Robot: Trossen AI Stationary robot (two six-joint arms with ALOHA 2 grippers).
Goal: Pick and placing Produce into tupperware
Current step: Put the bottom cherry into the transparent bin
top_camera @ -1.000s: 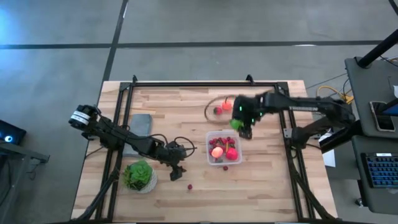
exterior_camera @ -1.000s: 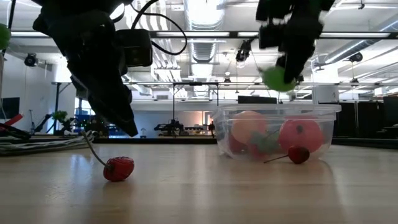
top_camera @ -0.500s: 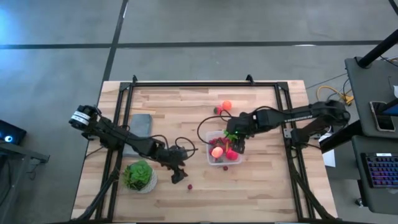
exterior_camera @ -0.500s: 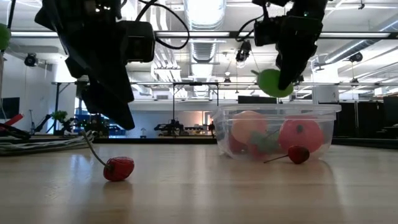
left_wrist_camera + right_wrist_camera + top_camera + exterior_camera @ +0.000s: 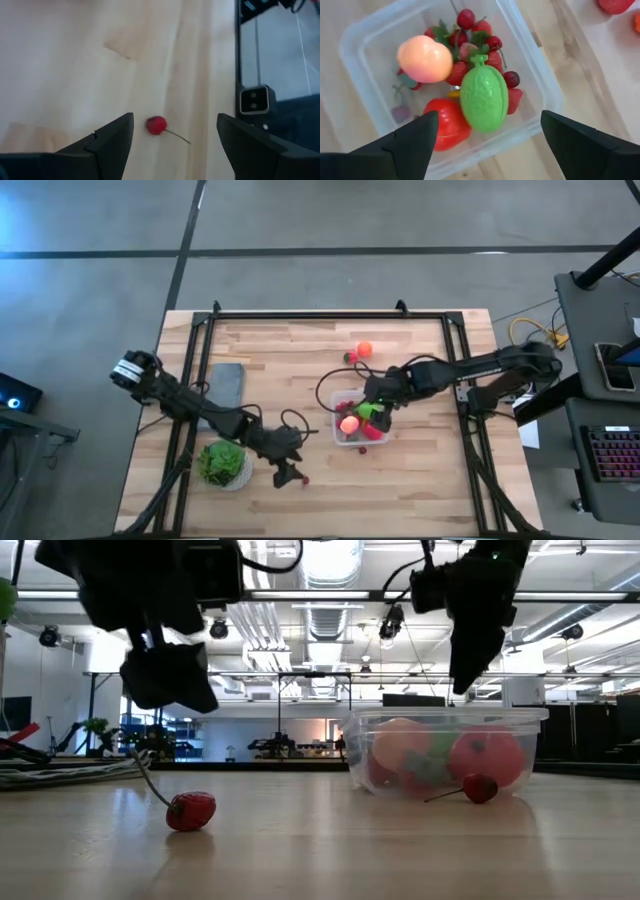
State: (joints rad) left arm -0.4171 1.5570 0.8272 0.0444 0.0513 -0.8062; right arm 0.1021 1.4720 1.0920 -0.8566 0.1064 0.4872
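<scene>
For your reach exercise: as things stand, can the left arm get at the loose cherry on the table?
Probably yes. The left gripper hangs above the cherry with its fingers open on either side, and nothing lies between them and the bare table.

Floor: grey concrete (image 5: 330, 220) lying around the table, dark lines (image 5: 300, 252) crossing it.
Table: light wood top (image 5: 420, 480) sitting in a black frame (image 5: 320, 314).
Right side: desk (image 5: 600, 330) standing beside the table, keyboard (image 5: 612, 456) lying on it, yellow cables (image 5: 528, 330) trailing near it.
Ceiling: ducts and pipes (image 5: 335, 615) running overhead, bright lamp (image 5: 330, 555) glaring.
Far room: dark equipment (image 5: 285, 747) standing in the back, cables (image 5: 60, 772) lying at the table's left edge.
</scene>
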